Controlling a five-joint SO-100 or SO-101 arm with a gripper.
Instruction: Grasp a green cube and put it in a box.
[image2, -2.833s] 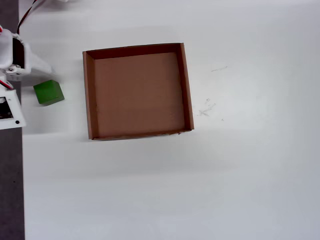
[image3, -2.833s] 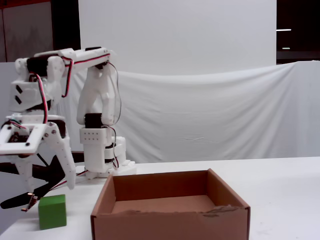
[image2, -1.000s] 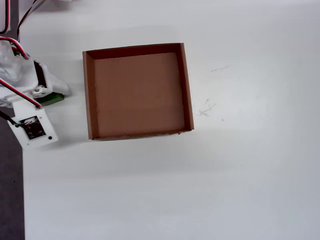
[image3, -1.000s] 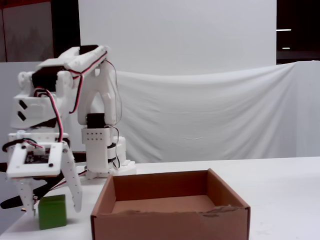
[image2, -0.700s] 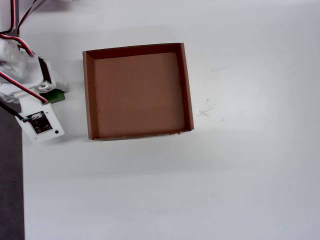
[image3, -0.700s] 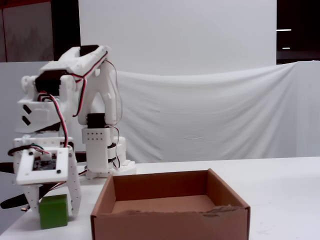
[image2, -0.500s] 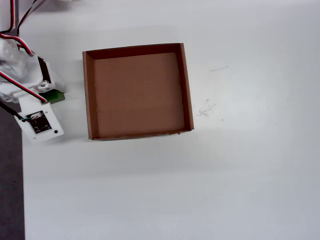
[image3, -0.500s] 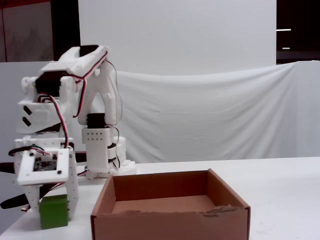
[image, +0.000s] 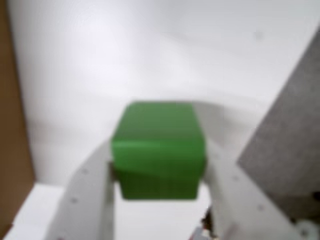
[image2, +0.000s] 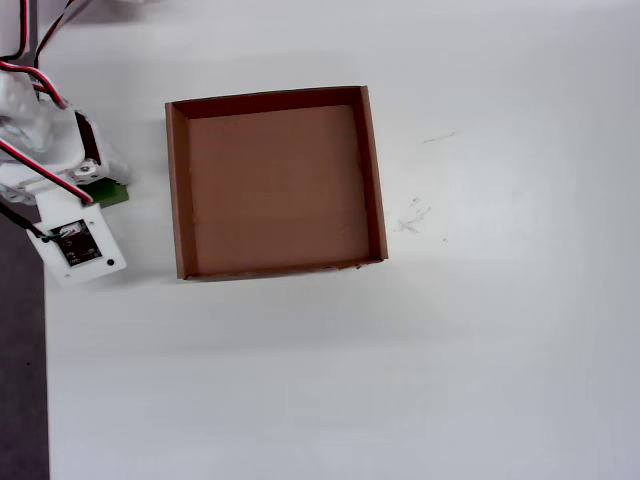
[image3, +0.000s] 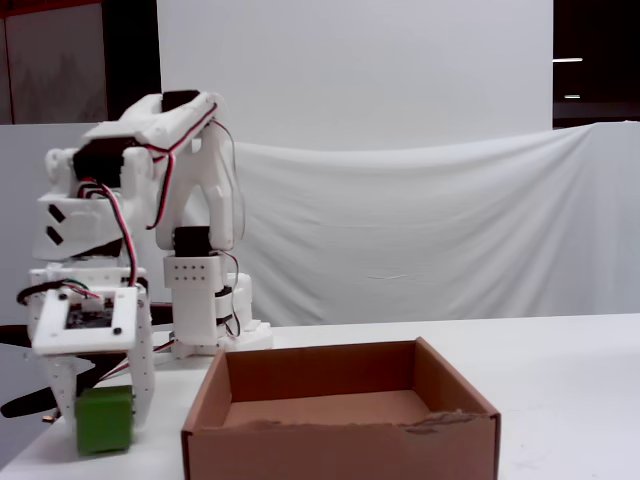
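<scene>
White cloth hung behind the desk (image3: 580, 380) in the fixed view, with dark wall showing above it. On the white desk sat the box (image3: 340, 440) — an open brown cardboard tray, its floor bare in the overhead view (image2: 275, 185).

At the left of the fixed view the white arm (image3: 190, 180) stood bent over, its claw (image3: 105, 405) pointing down beside the box and outside it. The cube (image3: 104, 420) was clamped between the two white fingers; in the wrist view it filled the middle of the picture (image: 159, 150), with a finger (image: 87, 200) pressed against each side face. That view was blurred, so whether the cube rested on the desk or hung just above it was hard to tell; in the fixed view its underside seemed to sit at desk level.

From overhead, only a sliver of green (image2: 112, 193) showed under the arm's wrist, left of the box's left wall (image2: 178, 190) and apart from it.
</scene>
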